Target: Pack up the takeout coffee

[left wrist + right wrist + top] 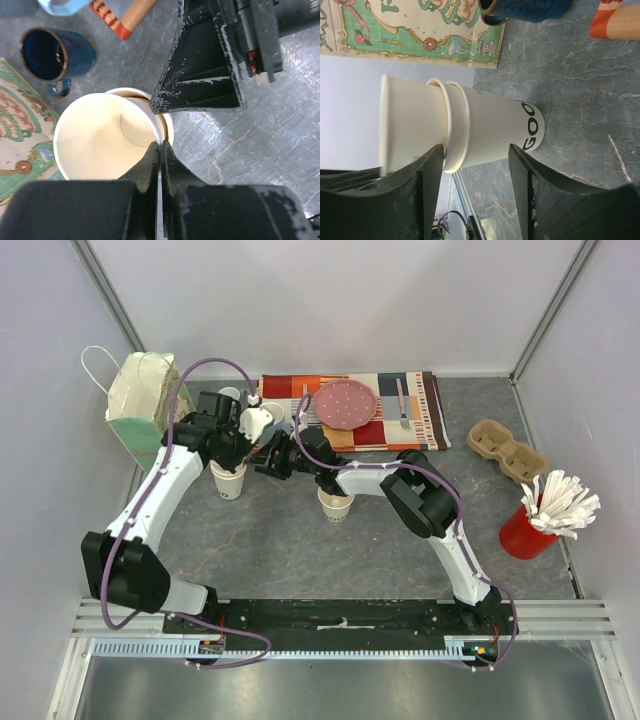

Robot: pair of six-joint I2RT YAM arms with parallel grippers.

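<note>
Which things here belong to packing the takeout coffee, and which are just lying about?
For the job: stacked paper cups, second paper cup, probably the cardboard carrier and paper bag.
Lying about: navy mug, pink plate, fork, striped mat, red tub of sticks.

The grey marbled table point(300, 540) bears nested paper cups point(229, 482), another paper cup point(335, 506), a navy mug point(52, 55), a paper bag point(140, 400) (back left), a striped cloth point(430, 428), a cardboard carrier point(508, 452) and a red tub point(525, 535) of sticks.
</note>
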